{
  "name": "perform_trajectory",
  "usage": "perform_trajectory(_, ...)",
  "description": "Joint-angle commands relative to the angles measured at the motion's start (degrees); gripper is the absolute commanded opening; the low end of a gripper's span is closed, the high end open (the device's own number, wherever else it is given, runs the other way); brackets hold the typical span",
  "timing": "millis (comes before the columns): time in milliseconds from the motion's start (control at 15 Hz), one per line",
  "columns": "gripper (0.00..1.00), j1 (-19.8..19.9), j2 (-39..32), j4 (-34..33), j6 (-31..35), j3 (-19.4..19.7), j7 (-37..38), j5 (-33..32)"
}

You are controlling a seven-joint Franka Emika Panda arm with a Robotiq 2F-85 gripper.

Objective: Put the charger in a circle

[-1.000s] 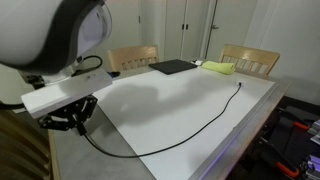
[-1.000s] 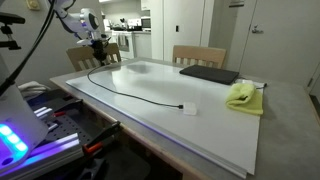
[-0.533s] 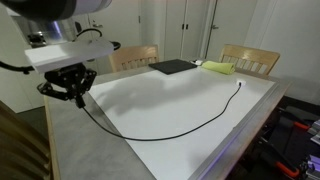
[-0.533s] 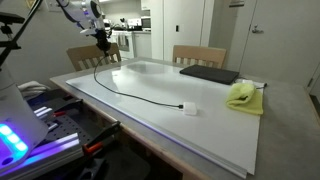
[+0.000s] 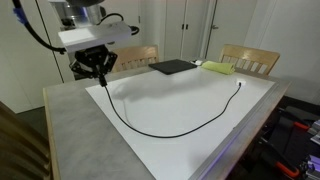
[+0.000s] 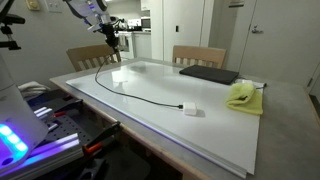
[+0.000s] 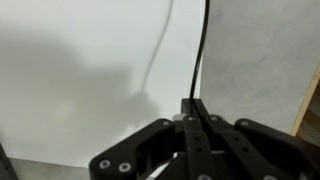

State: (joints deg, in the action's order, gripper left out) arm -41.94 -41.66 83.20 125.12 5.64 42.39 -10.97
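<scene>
- One pincer [image 5: 101, 80], clenched on the end of one black charger [image 7: 203, 40] above the tabletop [image 5: 180, 100]; the rest trails across it.
- Far plug [image 6: 190, 111] visible at the small white block on the tabletop.

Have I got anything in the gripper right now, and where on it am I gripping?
Yes. The gripper is shut on the charger, pinching the thin black cable near one end. The rest hangs down and trails across the table.
</scene>
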Motion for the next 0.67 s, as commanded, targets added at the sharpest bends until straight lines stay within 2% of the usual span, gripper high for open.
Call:
perform_trajectory(0,0.03,1.59,0.53,0.37,-0.06,-1.94,0.85,-1.5)
perform_trajectory(333,0.01,1.19,1.0,1.29,-0.73,-1.82,0.91,-2.42)
perform_trajectory(600,0.01,2.31,2.56,4.59,-0.61,-1.98,3.39,-2.33)
